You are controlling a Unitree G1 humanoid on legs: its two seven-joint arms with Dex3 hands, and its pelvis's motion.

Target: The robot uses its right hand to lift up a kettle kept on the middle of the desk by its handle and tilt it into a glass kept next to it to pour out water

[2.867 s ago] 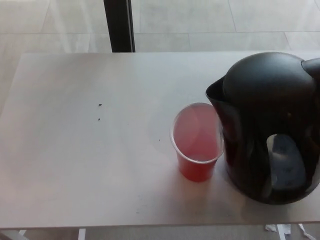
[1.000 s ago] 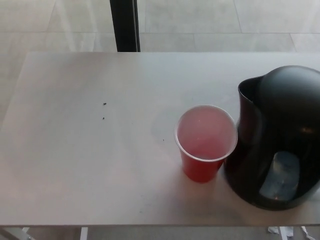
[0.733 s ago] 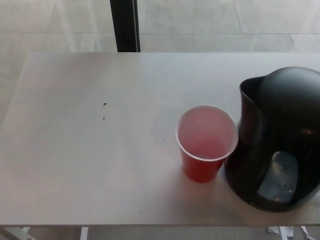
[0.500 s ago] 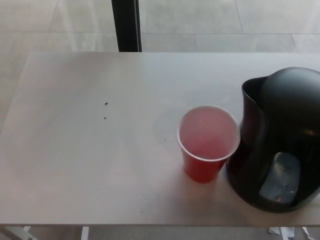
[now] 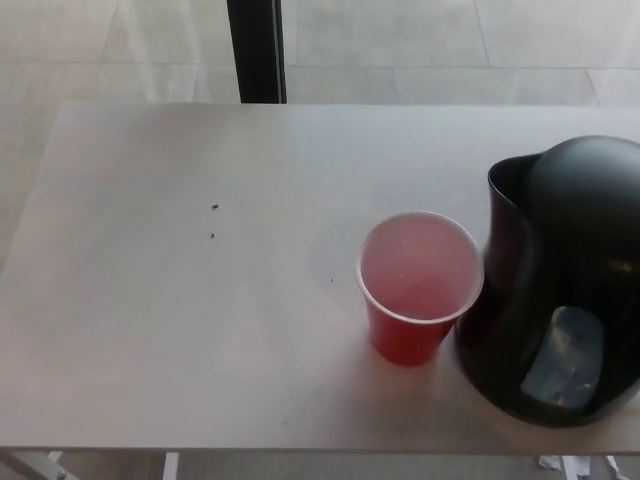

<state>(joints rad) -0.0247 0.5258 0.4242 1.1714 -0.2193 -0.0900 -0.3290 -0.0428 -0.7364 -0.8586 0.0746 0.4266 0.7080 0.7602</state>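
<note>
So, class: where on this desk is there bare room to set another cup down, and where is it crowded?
Bare: the desk left of the red cup, bar two specks, and the far strip behind it. Crowded: the right side, where cup and black kettle stand together.

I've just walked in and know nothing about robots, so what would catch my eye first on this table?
Most striking is the big black kettle standing at the right edge of the pale table, its spout towards the middle. Right beside it, on its left, stands a red cup with a pale rim. No robot hand shows.
</note>
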